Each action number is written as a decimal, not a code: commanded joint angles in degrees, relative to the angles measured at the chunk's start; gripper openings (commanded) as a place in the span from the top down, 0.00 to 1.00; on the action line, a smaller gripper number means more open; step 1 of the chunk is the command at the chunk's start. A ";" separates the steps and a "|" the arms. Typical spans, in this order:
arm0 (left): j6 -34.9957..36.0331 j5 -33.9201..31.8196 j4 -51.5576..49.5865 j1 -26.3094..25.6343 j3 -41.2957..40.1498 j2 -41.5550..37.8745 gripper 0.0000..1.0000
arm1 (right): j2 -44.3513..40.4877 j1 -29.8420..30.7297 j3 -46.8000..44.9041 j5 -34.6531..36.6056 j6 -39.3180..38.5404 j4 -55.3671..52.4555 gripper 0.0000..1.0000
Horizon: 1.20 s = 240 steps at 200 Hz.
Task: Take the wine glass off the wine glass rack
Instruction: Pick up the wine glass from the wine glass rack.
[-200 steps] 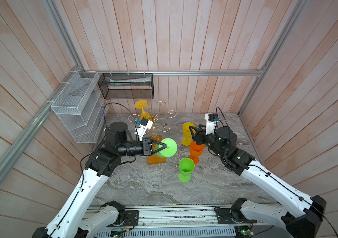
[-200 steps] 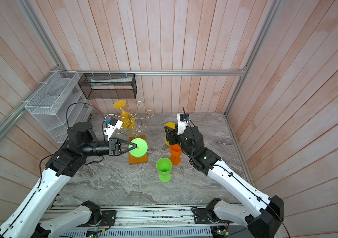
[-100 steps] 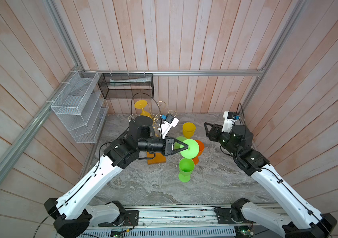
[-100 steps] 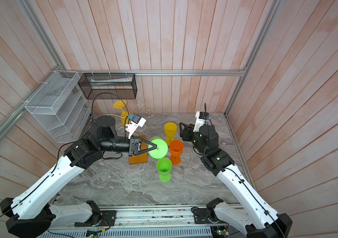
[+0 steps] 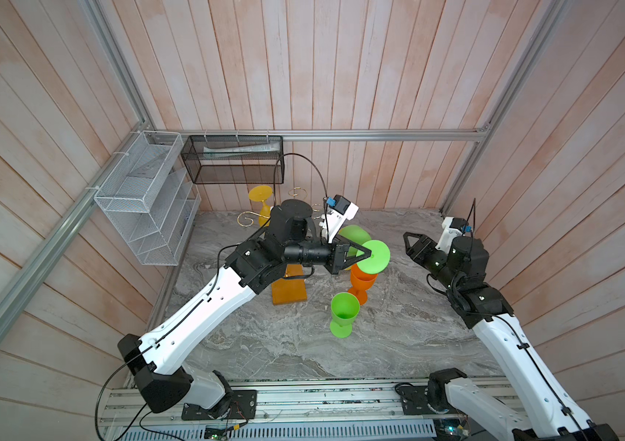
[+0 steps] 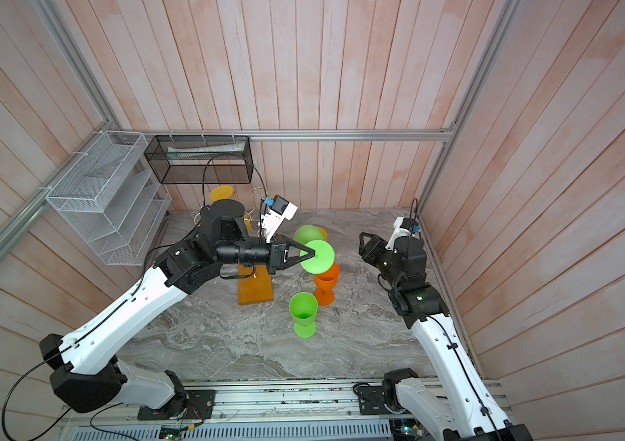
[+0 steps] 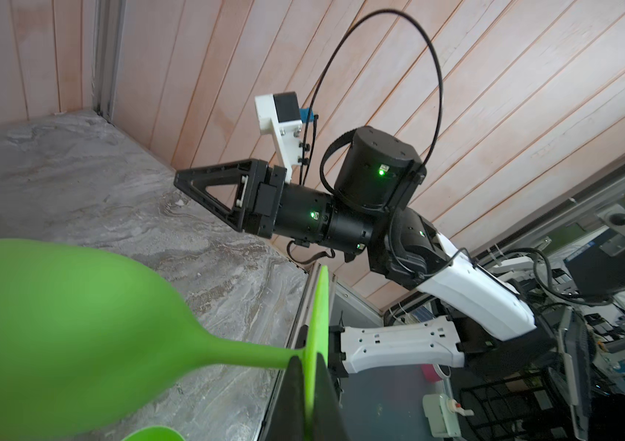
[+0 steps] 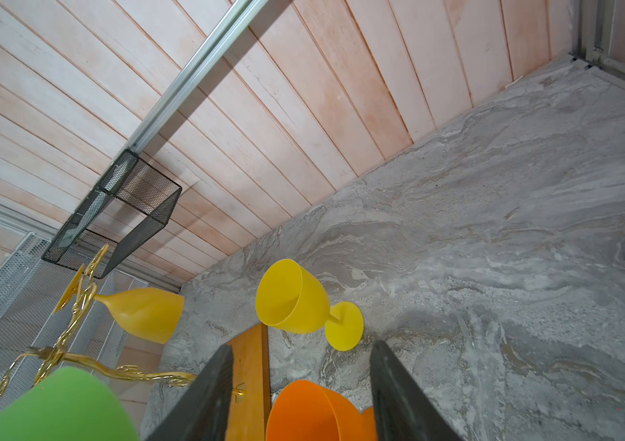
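Both top views: grey marble tabletop (image 5: 288, 343) walled by pale planks. Across it from the near left, left arm (image 5: 204, 305) stretched toward the middle; along the right side, right arm (image 5: 513, 343) raised and bent.

On the left wall, white wire-mesh shelf (image 5: 143, 198); beside it on the back wall, black mesh basket (image 5: 234, 160).

Near the middle of the table, wine glass rack (image 5: 289, 292) upright on its amber base. Gold scrolls partly hidden behind the left arm. From one scroll, yellow glass (image 5: 261, 196) hanging bowl down.

To the right of the rack and apart from it, green wine glass (image 5: 379, 259) off the rack and in the air. Tilted, foot disc up and forward, bowl toward the back wall. Overlapping the orange glass (image 5: 362, 280) standing on the table.

At the foot disc, left gripper (image 5: 365, 253) clamped tight. Left wrist view: disc pinched edge-on between the fingers (image 7: 295, 378), just beside the stem.

Facing it from the right and well apart, right gripper (image 5: 407, 246) with jaws spread. Right wrist view: both fingers wide, yellow glass (image 8: 295, 298) upright on the marble beyond them.

Nearest the front, second green glass (image 5: 344, 311) upright, just beside the orange one.
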 commanded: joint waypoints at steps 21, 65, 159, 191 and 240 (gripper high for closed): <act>10.58 -5.27 2.81 -1.56 7.55 6.65 1.00 | -1.88 -3.83 -1.53 -4.80 4.11 -0.53 0.46; 22.95 -12.34 2.40 -5.58 10.70 13.09 1.00 | -1.78 -8.48 -2.22 -8.93 6.61 -0.94 0.46; 45.57 -32.52 19.95 -12.34 -2.42 12.68 1.00 | -1.75 -20.42 -5.23 -24.63 15.83 -0.06 0.52; 53.09 -36.20 27.97 -12.76 -8.85 11.33 1.00 | -1.32 -20.60 -3.47 -26.06 17.02 -1.27 0.52; 67.48 -42.18 39.66 -13.60 -14.54 13.34 1.00 | -1.20 -20.67 -2.45 -28.39 19.65 -1.04 0.54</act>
